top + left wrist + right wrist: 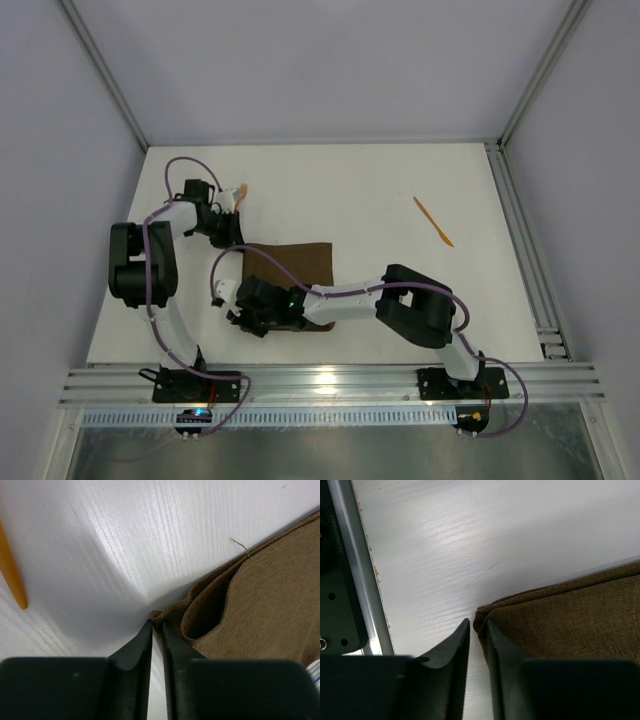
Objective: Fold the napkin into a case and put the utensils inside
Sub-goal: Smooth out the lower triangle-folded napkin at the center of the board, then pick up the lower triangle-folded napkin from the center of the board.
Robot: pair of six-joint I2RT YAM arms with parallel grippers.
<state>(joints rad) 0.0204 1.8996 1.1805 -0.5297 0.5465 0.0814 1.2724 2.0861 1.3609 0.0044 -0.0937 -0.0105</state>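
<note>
The dark brown napkin (pixel 295 270) lies as a folded, layered rectangle in the middle of the table. My left gripper (pixel 230 235) is at its far-left corner. In the left wrist view the jaws (pixel 156 623) are pinched narrowly on that bunched corner of the napkin (pixel 260 590). My right gripper (pixel 243 318) is at the near-left corner, where the jaws (pixel 478 622) are closed to a thin slit on the edge of the napkin (pixel 570 620). One orange utensil (pixel 243 192) lies just beyond the left gripper, its end (pixel 11 570) showing. The other utensil (pixel 434 221) lies far right.
The aluminium rail (pixel 355 570) of the table's near edge runs close to the right gripper on its near side. White walls and frame posts (pixel 105 80) enclose the table at the back and both sides. Purple cables (pixel 225 262) loop over the napkin's left edge.
</note>
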